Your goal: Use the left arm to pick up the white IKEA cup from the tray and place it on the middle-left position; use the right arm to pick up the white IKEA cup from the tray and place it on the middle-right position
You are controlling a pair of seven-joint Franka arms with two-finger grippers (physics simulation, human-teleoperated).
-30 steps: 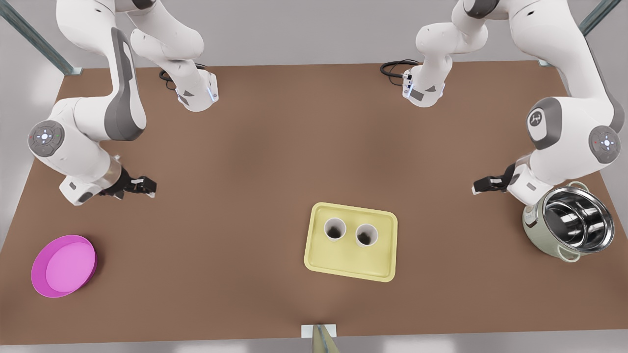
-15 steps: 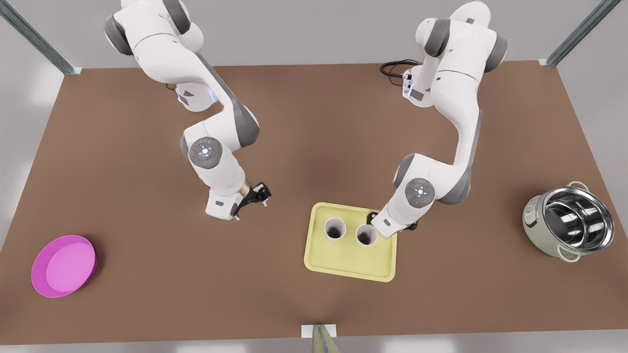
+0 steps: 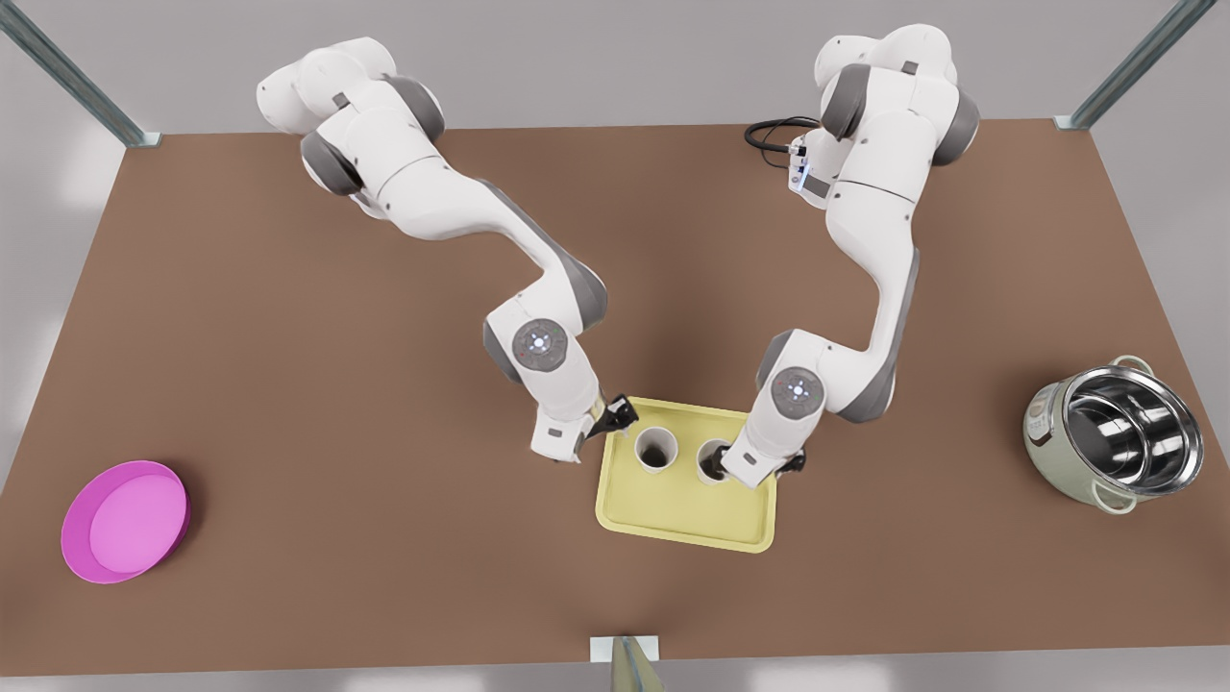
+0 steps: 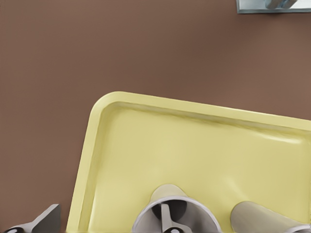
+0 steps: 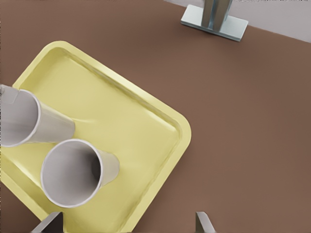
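Two white cups stand side by side on the pale yellow tray [image 3: 673,514]: one cup [image 3: 655,449] on the front view's left, the other cup [image 3: 716,459] on its right. My left gripper [image 3: 618,414] hangs open at the tray's far-left corner, just beside the left cup [image 4: 177,213]. One of its fingers [image 4: 166,219] shows over that cup's mouth and the other finger [image 4: 43,221] is outside the tray rim [image 4: 87,160]. My right gripper [image 5: 126,225] is open just above the right cup [image 5: 73,172], with the cup near one finger [image 5: 48,223]. In the front view that wrist [image 3: 764,461] covers part of the cup.
A round magenta dish [image 3: 125,519] lies at the front view's near left. A steel pot [image 3: 1119,437] stands at the right. A metal post [image 3: 625,661] rises at the near table edge. Bare brown tabletop [image 3: 384,500] surrounds the tray.
Both arms have swung in from the table's sides to the tray. The left gripper has reached the tray's corner, and the right wrist has dropped closer over the right cup.
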